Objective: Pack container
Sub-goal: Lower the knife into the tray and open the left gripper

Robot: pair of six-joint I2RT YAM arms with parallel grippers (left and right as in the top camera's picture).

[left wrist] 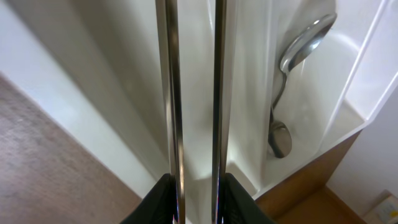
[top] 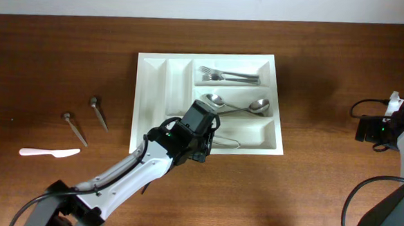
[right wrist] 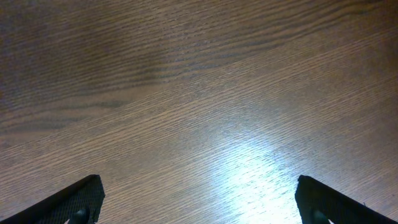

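Observation:
The container (top: 142, 89) is a white compartmented tray on the wooden table. Its top long slot holds forks (top: 228, 76) and its middle slot holds spoons (top: 237, 106). My left gripper (top: 209, 144) hangs over the bottom long slot, with the looped end of metal tongs (top: 229, 142) sticking out to its right. In the left wrist view the left gripper (left wrist: 196, 200) presses a finger against each of the two steel tong arms (left wrist: 169, 93), above the white tray wall (left wrist: 93, 106); a spoon (left wrist: 305, 43) lies beyond. My right gripper (right wrist: 199, 202) is open over bare wood.
Left of the tray lie two dark-handled utensils (top: 98, 113) (top: 75, 128) and a white plastic knife (top: 47, 152). The right arm (top: 395, 130) sits at the table's far right edge, well away from the tray.

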